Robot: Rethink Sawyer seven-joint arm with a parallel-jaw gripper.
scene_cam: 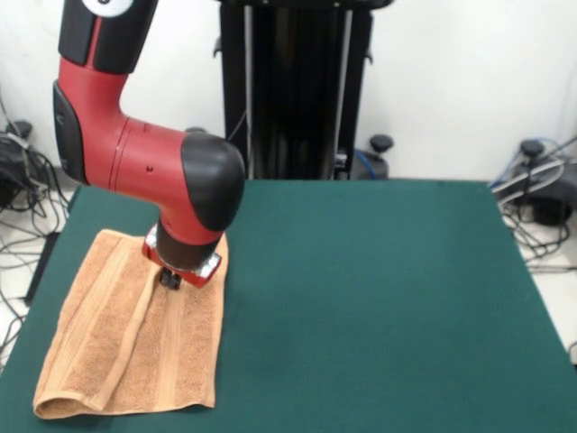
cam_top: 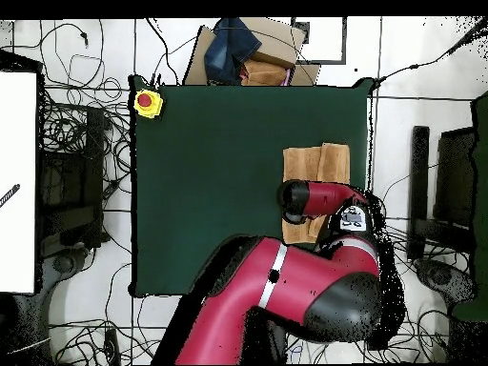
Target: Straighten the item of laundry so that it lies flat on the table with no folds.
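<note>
So the towel sits at one side of the green bench, long axis running away from the robot, with a ridge-like fold along its length. The pincer is down on the far end of that fold; can't tell how wide it's set.

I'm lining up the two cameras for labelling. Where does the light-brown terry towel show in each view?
Front view: the light-brown terry towel lies at the lower left, on the dark green felt-topped table, with a raised fold running along it, under the red and black arm's gripper.
Overhead view: the towel sits right of centre, near the table's right edge, partly covered by the arm.
Shared landmark: the arm's black wrist end over the towel.
</note>
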